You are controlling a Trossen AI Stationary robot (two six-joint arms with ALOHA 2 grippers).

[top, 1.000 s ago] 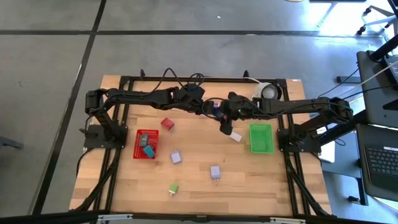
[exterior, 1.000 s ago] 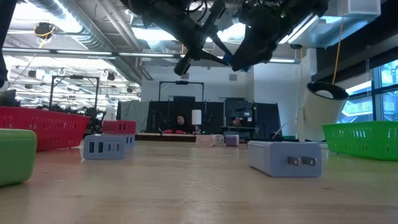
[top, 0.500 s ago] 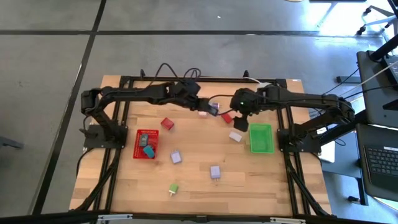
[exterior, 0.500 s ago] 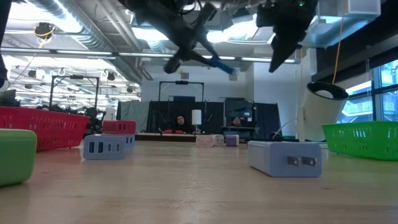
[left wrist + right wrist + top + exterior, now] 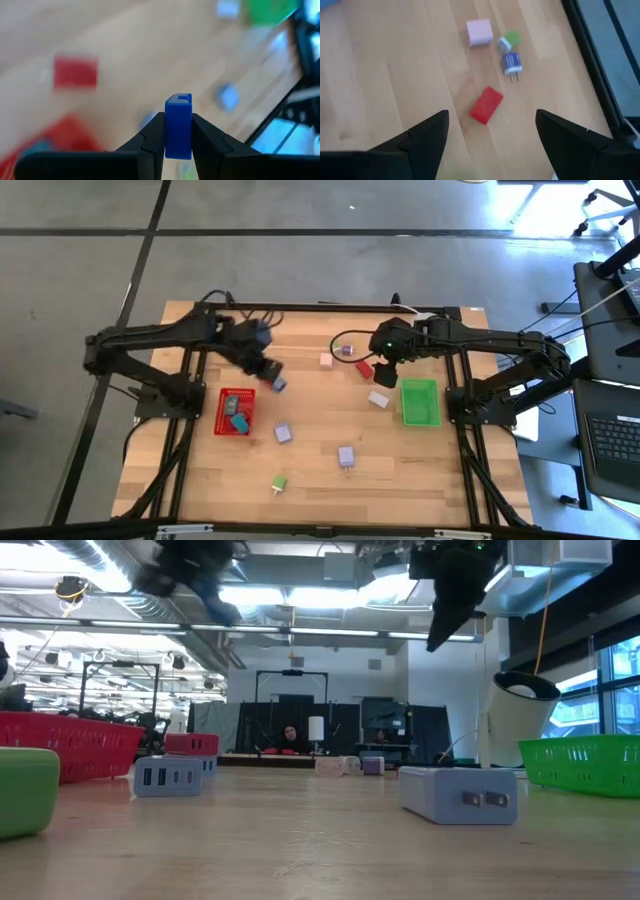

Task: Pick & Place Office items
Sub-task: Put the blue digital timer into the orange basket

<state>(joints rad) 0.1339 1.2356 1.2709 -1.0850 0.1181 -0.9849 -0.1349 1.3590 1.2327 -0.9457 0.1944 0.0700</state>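
Observation:
My left gripper [image 5: 273,379] is shut on a small blue piece [image 5: 178,125] and hangs above the table just beyond the red tray's [image 5: 222,426] far right corner. The tray holds teal pieces [image 5: 239,421]. My right gripper [image 5: 490,135] stands open above a red piece [image 5: 486,105] lying flat on the wood. A pink piece [image 5: 479,32], a green one [image 5: 509,40] and a blue-purple plug [image 5: 511,64] lie beyond it. Another red piece [image 5: 75,72] lies below my left gripper. Lavender pieces [image 5: 283,432] [image 5: 346,456] and a green piece [image 5: 279,482] rest nearer the front. My left gripper pinches the blue piece by its two broad sides [image 5: 178,142] between both fingers [image 5: 152,137]. The piece's far end [image 5: 178,100] sticks out past the fingertips. The fingers slant downward from the table's left. The piece is lifted clear of the table.
A green tray [image 5: 420,402] lies at the right, with a pale lavender charger [image 5: 378,398] just left of it. A white roll [image 5: 520,715] stands at the far right. Black frame rails [image 5: 190,470] run along both sides of the table.
My left gripper has swung from the table's far middle toward the left edge and slightly nearer, rising and tipping, and has carried the blue piece with it to beside the red tray. My right gripper has drawn back toward the right and risen a little.

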